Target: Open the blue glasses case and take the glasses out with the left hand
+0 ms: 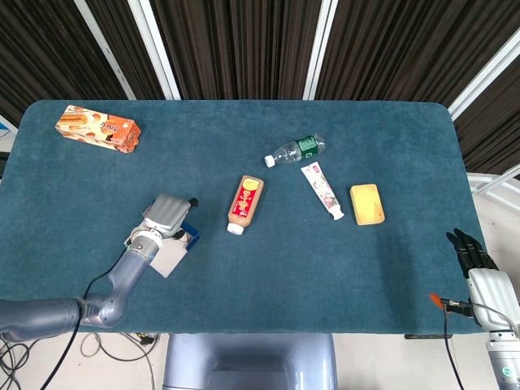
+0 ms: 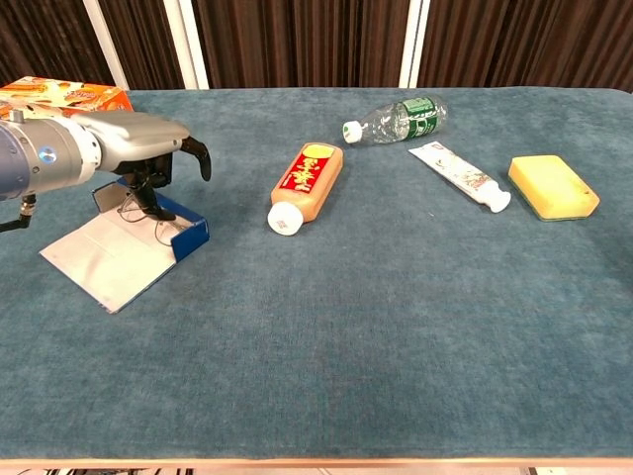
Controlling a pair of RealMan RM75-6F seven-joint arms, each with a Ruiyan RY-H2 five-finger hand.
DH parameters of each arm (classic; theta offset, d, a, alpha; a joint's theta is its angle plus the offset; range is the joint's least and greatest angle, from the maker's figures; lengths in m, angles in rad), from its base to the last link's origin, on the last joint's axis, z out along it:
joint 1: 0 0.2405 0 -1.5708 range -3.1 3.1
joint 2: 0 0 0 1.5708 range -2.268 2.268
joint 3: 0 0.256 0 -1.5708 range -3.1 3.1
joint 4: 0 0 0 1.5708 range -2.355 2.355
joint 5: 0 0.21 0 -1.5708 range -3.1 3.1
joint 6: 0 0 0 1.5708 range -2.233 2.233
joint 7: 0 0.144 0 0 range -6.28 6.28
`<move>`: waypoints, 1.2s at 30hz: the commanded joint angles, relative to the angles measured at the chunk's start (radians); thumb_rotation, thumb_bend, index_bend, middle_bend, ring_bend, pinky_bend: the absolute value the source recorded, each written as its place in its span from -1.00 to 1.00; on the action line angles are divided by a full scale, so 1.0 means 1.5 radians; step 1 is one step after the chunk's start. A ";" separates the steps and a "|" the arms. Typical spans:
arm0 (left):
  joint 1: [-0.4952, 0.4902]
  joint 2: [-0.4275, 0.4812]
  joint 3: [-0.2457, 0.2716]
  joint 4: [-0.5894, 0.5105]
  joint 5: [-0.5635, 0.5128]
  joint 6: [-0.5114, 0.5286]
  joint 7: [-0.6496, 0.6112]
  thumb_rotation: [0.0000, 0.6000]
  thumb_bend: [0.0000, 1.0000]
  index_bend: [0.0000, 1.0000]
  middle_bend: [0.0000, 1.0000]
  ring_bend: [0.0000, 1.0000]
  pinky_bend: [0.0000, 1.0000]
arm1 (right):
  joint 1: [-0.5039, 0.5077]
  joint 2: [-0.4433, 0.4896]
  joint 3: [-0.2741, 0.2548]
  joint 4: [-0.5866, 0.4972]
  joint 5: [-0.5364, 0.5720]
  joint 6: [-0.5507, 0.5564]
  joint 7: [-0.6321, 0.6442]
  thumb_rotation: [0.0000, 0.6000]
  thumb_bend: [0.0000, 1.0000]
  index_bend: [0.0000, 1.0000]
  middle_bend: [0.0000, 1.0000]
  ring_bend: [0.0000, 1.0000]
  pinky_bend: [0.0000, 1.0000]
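**Case open, left hand turning it on the table**

At the far left corner of the teal table lies an orange biscuit box. Nearer, on the left side, the blue glasses case lies open, its pale lid flap spread flat on the cloth toward the near edge. So the opening step looks done. The left hand is directly over the case, palm down, fingers curled downward into the blue tray. A thin wire frame, most likely the glasses, shows just under the fingertips inside the case. Whether the fingers have actually closed on the frame cannot be told; the glasses appear to sit in the case, so lifting them out remains.

Toward the middle lies a red sauce bottle on its side, with a clear plastic water bottle farther back. Right of these are a toothpaste tube and a yellow sponge. At the near right, off the table edge, the right hand rests idle, dark fingers straight and holding nothing.
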 commanded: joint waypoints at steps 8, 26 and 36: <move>-0.008 -0.055 -0.041 0.070 -0.040 0.012 0.010 1.00 -0.49 -0.40 0.95 0.71 0.87 | 0.001 0.001 0.001 0.000 0.003 -0.002 0.002 1.00 -0.68 -1.00 -1.00 -1.00 -0.63; 0.011 0.022 -0.037 0.014 -0.111 -0.021 0.031 1.00 -0.49 -0.33 0.95 0.71 0.87 | 0.000 0.002 0.000 -0.002 0.001 -0.002 0.002 1.00 -0.68 -1.00 -1.00 -1.00 -0.63; 0.008 0.041 -0.027 0.005 -0.143 -0.035 0.040 1.00 -0.49 -0.42 0.94 0.71 0.87 | 0.000 0.002 -0.001 -0.003 0.002 -0.001 -0.001 1.00 -0.68 -1.00 -1.00 -1.00 -0.63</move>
